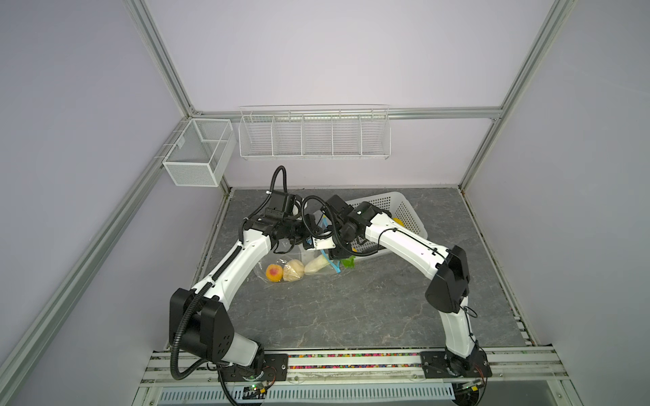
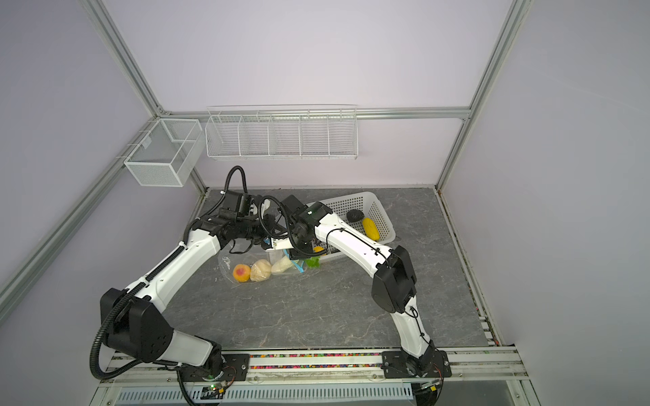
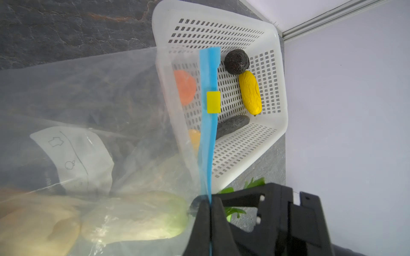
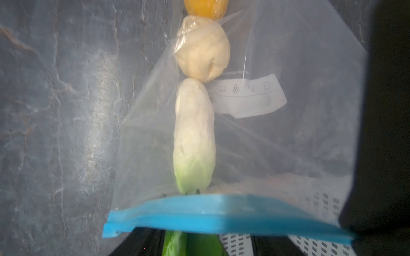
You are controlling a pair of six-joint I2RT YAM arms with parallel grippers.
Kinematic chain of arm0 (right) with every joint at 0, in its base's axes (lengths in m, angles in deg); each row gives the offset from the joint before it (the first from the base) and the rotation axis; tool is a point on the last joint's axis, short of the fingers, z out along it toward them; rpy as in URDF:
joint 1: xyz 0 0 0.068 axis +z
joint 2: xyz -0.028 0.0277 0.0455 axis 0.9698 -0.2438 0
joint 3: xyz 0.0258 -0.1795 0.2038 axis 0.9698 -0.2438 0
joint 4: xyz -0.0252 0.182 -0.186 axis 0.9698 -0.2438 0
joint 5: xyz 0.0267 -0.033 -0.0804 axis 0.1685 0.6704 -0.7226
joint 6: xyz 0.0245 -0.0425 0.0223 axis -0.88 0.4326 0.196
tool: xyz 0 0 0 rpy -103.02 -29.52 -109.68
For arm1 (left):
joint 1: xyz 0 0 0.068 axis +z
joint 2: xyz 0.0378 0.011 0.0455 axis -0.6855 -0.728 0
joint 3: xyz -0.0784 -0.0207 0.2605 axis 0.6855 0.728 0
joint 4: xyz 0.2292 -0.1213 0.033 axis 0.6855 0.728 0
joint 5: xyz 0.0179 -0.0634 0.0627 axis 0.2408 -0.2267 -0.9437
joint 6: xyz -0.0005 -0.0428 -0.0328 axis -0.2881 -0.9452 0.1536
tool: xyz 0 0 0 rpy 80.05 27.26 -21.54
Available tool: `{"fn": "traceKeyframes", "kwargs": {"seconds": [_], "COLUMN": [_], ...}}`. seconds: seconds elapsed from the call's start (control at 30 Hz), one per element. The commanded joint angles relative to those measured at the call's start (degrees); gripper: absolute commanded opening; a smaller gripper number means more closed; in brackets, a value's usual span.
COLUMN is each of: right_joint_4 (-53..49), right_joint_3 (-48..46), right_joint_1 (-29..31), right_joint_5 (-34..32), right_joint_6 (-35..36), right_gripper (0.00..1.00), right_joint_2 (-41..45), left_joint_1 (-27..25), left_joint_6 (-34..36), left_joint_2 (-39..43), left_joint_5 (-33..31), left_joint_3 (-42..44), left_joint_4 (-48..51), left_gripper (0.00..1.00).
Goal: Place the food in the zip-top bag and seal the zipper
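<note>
Zipper (image 3: 208, 133) pinched in left hand (image 3: 209, 212), some food (image 4: 195, 137) inside zip-top bag (image 3: 88, 99); right hand (image 1: 334, 253) close by, part open.

Both top views look down from high above the arm bases toward the back wall, taking in the whole worktop (image 1: 351, 316), while each wrist camera sits very close to the zip-top bag (image 3: 88, 99), both showing its blue zipper (image 3: 207, 133) and the white basket (image 3: 221, 26).
</note>
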Motion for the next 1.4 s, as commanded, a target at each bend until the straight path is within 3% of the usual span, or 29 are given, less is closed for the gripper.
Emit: {"fn": "traceKeyframes", "kwargs": {"seconds": [0.0,0.27,0.33,0.47,0.73,1.03,1.37], "right_joint_4": [14.77,35.93,36.56,33.36,34.93,42.24,44.61], "right_joint_3": [-6.60,-24.08,-25.10,-25.06,-33.19,-39.19,-37.01], "right_joint_1": [-3.81,-11.46,-12.07,-13.91,-19.42,-19.68,-19.01], "right_joint_5": [11.38,28.82,31.35,30.21,23.64,26.30,28.20], "right_joint_6": [-16.68,-47.08,-50.30,-55.09,-60.93,-60.08,-59.37], "right_gripper": [0.60,0.62,0.69,0.66,0.49,0.42,0.32], "right_joint_2": [8.95,18.84,19.56,20.11,20.64,19.16,13.17], "left_joint_1": [-0.76,-0.64,-0.57,-0.57,-0.22,-0.11,-0.10], "left_joint_6": [0.93,1.03,1.06,1.19,1.22,0.71,0.62], "left_joint_2": [1.74,0.83,0.44,0.34,1.23,2.07,2.62], "left_joint_5": [1.31,1.91,2.10,2.09,2.02,1.68,1.50], "left_joint_3": [0.57,-0.12,-0.59,-2.33,-4.62,-5.85,-5.91], "left_joint_4": [1.29,1.25,1.43,2.49,4.49,4.99,5.38], "left_gripper": [0.00,0.00,0.00,0.00,0.00,0.00,0.00]}}
